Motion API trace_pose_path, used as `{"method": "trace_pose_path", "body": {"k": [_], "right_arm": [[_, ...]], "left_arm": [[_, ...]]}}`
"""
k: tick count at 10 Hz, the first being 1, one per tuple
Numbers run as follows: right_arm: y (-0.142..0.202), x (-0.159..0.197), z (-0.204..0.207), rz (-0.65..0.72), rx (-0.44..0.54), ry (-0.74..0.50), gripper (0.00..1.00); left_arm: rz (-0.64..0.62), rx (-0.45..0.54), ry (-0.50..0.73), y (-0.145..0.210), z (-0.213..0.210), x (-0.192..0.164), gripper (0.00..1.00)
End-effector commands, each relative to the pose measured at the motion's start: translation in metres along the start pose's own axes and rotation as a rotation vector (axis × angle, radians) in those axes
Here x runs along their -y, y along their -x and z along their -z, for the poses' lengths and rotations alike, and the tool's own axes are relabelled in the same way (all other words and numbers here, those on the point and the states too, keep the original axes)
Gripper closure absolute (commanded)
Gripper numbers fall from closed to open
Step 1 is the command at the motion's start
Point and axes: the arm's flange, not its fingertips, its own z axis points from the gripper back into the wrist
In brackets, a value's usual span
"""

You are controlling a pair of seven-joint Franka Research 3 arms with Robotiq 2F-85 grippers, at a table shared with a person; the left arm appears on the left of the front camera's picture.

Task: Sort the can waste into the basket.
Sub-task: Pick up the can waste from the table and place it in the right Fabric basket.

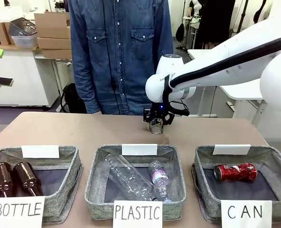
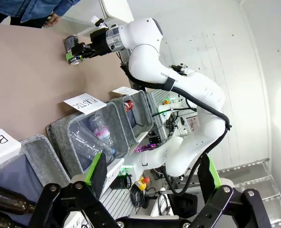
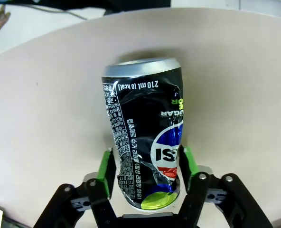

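Half the sorting looks done from where I stand: the dented red can (image 1: 235, 172) already lies on its side in the basket (image 1: 204, 164) at the right end of the worktop's (image 1: 60, 130) near edge, behind the sign reading "CAN" (image 1: 245, 213). The dark can (image 3: 144, 133) is not there yet; the right pincer (image 1: 156, 124) has its green pads clamped on its sides, out toward the far edge of the worktop, just in front of the person in the denim shirt (image 1: 119, 47). Up close, the dark can is crumpled and carries "210 ml (0 kcal)", part of a Pepsi roundel, the letters "GAR" in white and columns of small print too fine to read. What remains, I'd judge, is carrying it back over the right-hand basket and letting go. The left pincer (image 2: 150, 187) hangs spread apart and holds nothing, near the baskets signed "BOTTLE" (image 1: 18, 210) and "PLASTIC" (image 1: 137, 213), which hold brown glass bottles (image 1: 14, 177) and clear plastic bottles (image 1: 140, 178).
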Motion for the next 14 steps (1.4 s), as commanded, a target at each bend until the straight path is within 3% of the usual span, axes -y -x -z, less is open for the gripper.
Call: {"method": "trace_pose_path", "body": {"k": [1,2,3,4,8,10,12,14], "right_arm": [[-0.001,-0.001,0.0,0.017,0.027,0.046,1.0],[-0.001,0.0,0.001,0.018,0.022,0.048,1.0],[0.0,0.002,0.001,0.02,0.019,0.049,0.9],[0.0,0.004,0.001,0.025,0.016,0.056,1.0],[0.008,0.015,-0.012,0.008,0.008,0.008,1.0],[0.069,0.065,-0.082,-0.265,-0.011,-0.154,1.0],[0.136,0.138,-0.142,-0.35,-0.042,-0.277,1.0],[0.2,0.21,-0.181,-0.475,-0.15,-0.363,1.0]], "left_arm": [[0.014,-0.011,0.002,0.001,-0.003,0.001,0.0],[0.014,-0.011,0.002,0.001,-0.003,0.001,0.0],[0.014,-0.011,0.002,0.001,-0.003,0.001,0.0],[0.014,-0.011,0.002,0.001,-0.003,0.001,0.0],[0.014,-0.011,0.002,0.001,-0.003,0.001,0.0],[0.014,-0.011,0.002,0.001,-0.003,0.001,0.0],[0.014,-0.011,0.002,0.001,-0.003,0.001,0.0],[0.014,-0.011,0.002,0.001,-0.003,0.001,0.0]]}}
